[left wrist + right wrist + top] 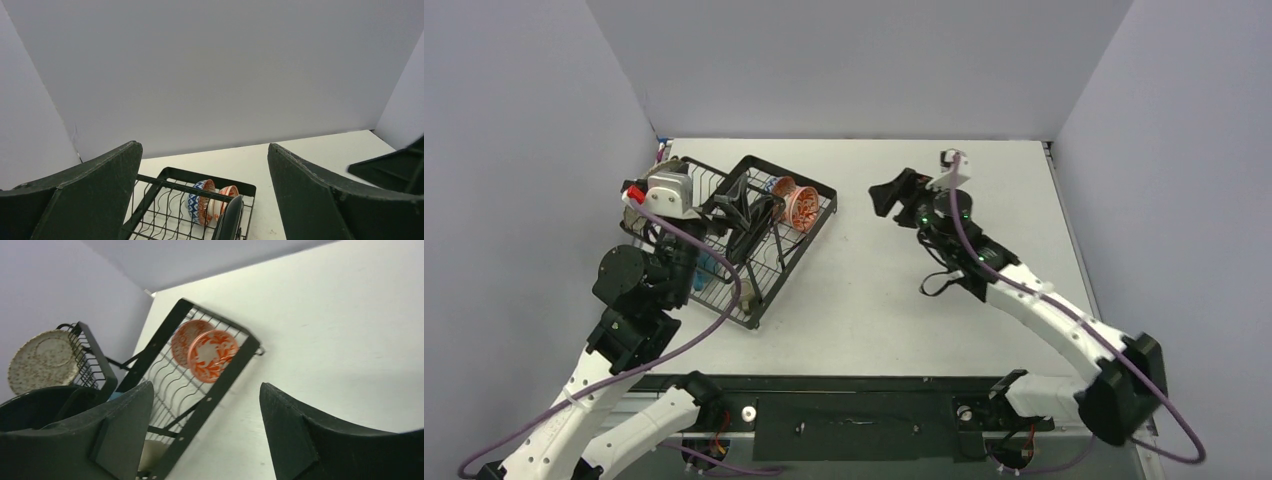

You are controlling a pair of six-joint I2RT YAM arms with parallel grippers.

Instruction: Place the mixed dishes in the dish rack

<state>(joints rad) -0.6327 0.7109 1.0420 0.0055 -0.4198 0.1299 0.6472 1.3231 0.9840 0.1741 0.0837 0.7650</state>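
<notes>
Left gripper (202,150) is hanging wide open and empty above the dish rack (215,399). Right gripper (206,387) is standing parted, gripping nothing, over the table (904,300) beside it. Patterned bowls (212,355) are sitting on edge in the rack's far corner. Speckled plate (42,360) is standing at the opposite end, with the left arm blocking the overhead view there.
</notes>
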